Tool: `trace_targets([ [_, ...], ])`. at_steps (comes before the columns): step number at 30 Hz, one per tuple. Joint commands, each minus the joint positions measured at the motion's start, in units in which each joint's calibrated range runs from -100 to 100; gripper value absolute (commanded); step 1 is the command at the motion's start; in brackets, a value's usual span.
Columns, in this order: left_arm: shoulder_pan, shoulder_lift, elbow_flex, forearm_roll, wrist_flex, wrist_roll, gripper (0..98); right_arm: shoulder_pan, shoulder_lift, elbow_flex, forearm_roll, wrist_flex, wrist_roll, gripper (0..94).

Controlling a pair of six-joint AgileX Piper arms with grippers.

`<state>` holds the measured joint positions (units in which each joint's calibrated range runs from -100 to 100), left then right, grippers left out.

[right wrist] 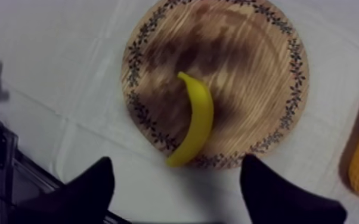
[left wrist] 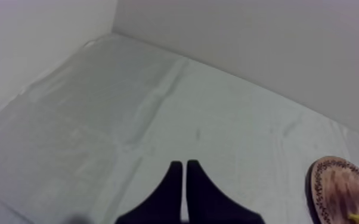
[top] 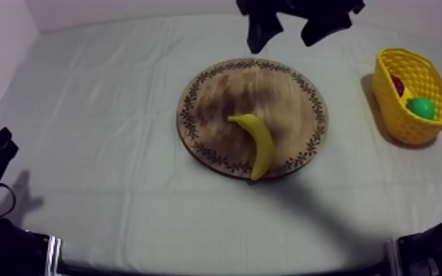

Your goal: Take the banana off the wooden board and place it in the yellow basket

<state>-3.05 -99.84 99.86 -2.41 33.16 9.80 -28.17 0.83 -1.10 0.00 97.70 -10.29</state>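
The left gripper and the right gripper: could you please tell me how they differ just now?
The left gripper is shut, a narrow wedge; the right gripper is open. The left gripper sits over bare cloth, the wooden board off to one side; the right gripper hangs above the board, facing the banana. Both are black and hold nothing.

Probably a lab test bench: a cloth-covered table (top: 121, 183) boxed by plain white walls (left wrist: 247, 36).
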Motion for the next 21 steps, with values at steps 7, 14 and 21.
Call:
trace_targets([
  [7,0.0,0.0,0.0,-0.01,0.0,0.0,0.1,0.6,3.1,2.2,-1.7,-0.2,0.5,78.0],
  [14,0.0,0.0,0.0,-0.01,0.0,0.0,0.1,0.6,7.4,4.9,-2.0,-1.2,-0.9,81.5],
  [21,0.0,0.0,0.0,-0.01,0.0,0.0,0.1,0.8,12.5,8.0,-2.8,-3.8,-1.8,81.3],
])
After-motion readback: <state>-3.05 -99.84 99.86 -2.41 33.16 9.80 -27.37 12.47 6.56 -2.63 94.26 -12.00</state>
